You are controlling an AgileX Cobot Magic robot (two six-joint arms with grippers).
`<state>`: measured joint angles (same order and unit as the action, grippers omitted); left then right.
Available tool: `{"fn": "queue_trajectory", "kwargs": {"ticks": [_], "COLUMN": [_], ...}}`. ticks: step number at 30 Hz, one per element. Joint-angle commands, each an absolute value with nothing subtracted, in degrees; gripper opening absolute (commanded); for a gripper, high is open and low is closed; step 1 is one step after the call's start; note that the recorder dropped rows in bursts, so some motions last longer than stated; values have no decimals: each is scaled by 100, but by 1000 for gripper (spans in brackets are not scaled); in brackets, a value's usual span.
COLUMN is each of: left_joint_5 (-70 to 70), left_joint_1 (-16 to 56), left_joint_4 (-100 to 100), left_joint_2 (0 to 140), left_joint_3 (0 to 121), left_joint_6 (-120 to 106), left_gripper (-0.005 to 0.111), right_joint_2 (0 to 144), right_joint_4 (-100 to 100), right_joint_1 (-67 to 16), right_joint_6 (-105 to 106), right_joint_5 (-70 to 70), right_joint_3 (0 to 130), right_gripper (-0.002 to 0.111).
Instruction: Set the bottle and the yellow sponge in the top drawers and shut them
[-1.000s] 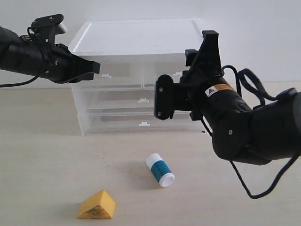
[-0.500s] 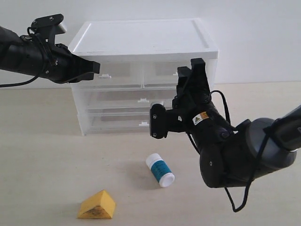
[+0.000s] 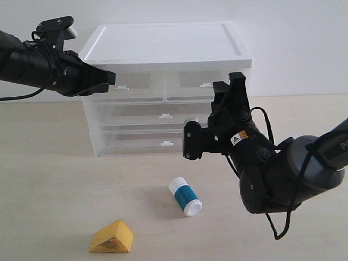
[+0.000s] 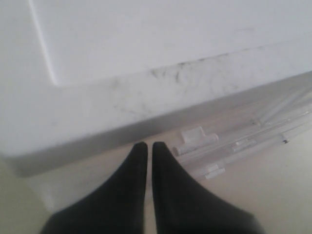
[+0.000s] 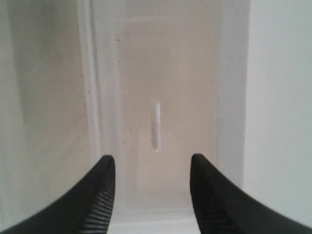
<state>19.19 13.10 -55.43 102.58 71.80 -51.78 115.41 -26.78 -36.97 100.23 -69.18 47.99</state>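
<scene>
The white bottle (image 3: 185, 197) with a teal label lies on its side on the table in front of the cabinet (image 3: 163, 41). The yellow sponge (image 3: 112, 237) sits near the front edge, left of the bottle. Both top drawers, left (image 3: 136, 81) and right (image 3: 190, 81), are pushed in. My left gripper (image 3: 110, 78) (image 4: 146, 145) is shut and empty, its tip just left of the left drawer's handle tab (image 4: 197, 136). My right gripper (image 3: 191, 140) (image 5: 152, 158) is open and empty, rolled sideways before a drawer front, facing a white handle tab (image 5: 155, 125).
Two full-width drawers, middle (image 3: 163, 116) and bottom (image 3: 166, 143), sit shut under the top pair. The cabinet stands against a pale wall on a beige table (image 3: 54, 179). The right arm's bulky body (image 3: 277, 174) hangs over the table right of the bottle.
The right arm has dropped from cabinet-top height to top-drawer height in front of the cabinet, then shifted slightly right. The left arm, bottle and sponge have not moved.
</scene>
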Motion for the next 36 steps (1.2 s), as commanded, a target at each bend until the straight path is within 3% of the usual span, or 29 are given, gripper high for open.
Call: {"fn": "queue_trajectory", "kwargs": {"ticks": [1, 24, 28, 36], "left_joint_5": [1794, 1794, 1794, 1794], "left_joint_1": [1323, 1323, 1323, 1323], "left_joint_4": [-5600, -5600, -5600, -5600], "left_joint_2": [10260, 10260, 10260, 10260], "left_joint_3": [7206, 7206, 7206, 7206], "left_joint_6": [-5207, -5207, -5207, -5207], "left_gripper": [4, 4, 4, 4], "right_joint_2": [11530, 11608, 11608, 11608], "right_joint_4": [-2321, -2352, -2370, -2381], "right_joint_1": [-3651, -3651, -3651, -3555], "right_joint_6": [9865, 10088, 10100, 10145], "right_joint_5": [-6996, -6871, -6692, -6518], "right_joint_3": [4809, 5276, 5276, 5276], "right_gripper": [43, 43, 28, 27]}}
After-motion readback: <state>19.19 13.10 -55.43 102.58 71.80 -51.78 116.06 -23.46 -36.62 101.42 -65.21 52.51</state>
